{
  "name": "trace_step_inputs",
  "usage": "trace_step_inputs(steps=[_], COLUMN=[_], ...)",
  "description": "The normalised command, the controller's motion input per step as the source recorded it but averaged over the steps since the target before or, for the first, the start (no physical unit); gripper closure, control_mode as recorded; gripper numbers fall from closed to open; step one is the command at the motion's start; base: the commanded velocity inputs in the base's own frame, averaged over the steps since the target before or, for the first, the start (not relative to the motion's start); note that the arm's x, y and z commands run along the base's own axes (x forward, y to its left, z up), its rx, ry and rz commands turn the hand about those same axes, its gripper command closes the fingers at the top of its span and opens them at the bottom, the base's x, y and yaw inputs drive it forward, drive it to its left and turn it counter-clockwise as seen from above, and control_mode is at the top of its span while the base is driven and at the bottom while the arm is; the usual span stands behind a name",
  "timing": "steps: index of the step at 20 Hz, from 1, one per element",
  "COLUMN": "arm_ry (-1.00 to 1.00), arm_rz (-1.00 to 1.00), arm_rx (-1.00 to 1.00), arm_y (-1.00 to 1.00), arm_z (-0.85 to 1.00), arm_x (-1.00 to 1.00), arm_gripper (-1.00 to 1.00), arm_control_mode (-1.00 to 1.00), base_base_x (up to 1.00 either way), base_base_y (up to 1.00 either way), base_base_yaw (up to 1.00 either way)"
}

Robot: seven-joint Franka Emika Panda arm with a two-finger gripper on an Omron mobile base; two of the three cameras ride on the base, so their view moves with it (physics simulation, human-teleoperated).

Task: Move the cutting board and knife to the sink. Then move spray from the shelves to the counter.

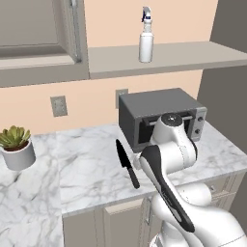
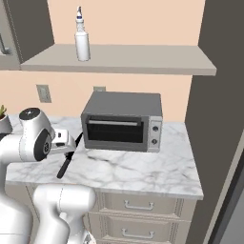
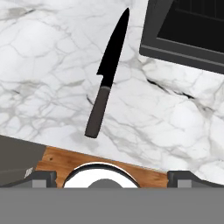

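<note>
While your gripper [image 3: 112, 175] hangs wide open and empty above the knife [image 3: 107, 78], that knife lies flat on the counter [image 1: 91, 164] beside the toaster oven [image 2: 123, 121]; spray [image 1: 146, 41] stands on shelves [image 1: 183, 55].

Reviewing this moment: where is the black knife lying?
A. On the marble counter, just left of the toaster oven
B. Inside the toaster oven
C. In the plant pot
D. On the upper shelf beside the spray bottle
A. The knife lies flat on the counter, its blade tip close to the toaster oven; the spray bottle stands alone on the shelf.
</note>
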Motion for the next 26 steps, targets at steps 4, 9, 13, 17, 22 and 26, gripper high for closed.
trace_step_inputs(steps=[4, 9, 13, 17, 22, 26], arm_ry=[0.00, 0.00, 0.00, 0.04, 0.11, 0.13], arm_rz=[0.00, 0.00, 0.00, 0.00, -0.04, -0.09], arm_rx=[0.00, 0.00, 0.00, 0.03, 0.06, 0.02], arm_y=[0.00, 0.00, 0.00, 0.01, 0.18, 0.24], arm_z=[0.00, 0.00, 0.00, -0.01, -0.08, -0.12], arm_x=[0.00, 0.00, 0.00, 0.20, 0.37, 0.33], arm_gripper=[-1.00, -1.00, -1.00, -1.00, -1.00, -1.00], arm_control_mode=[1.00, 1.00, 1.00, -1.00, -1.00, -1.00], base_base_x=[0.00, 0.00, 0.07, 0.00, 0.00, 0.00], base_base_y=[0.00, 0.00, 0.01, 0.00, 0.00, 0.00], base_base_yaw=[0.00, 0.00, 0.00, 0.00, 0.00, 0.00])
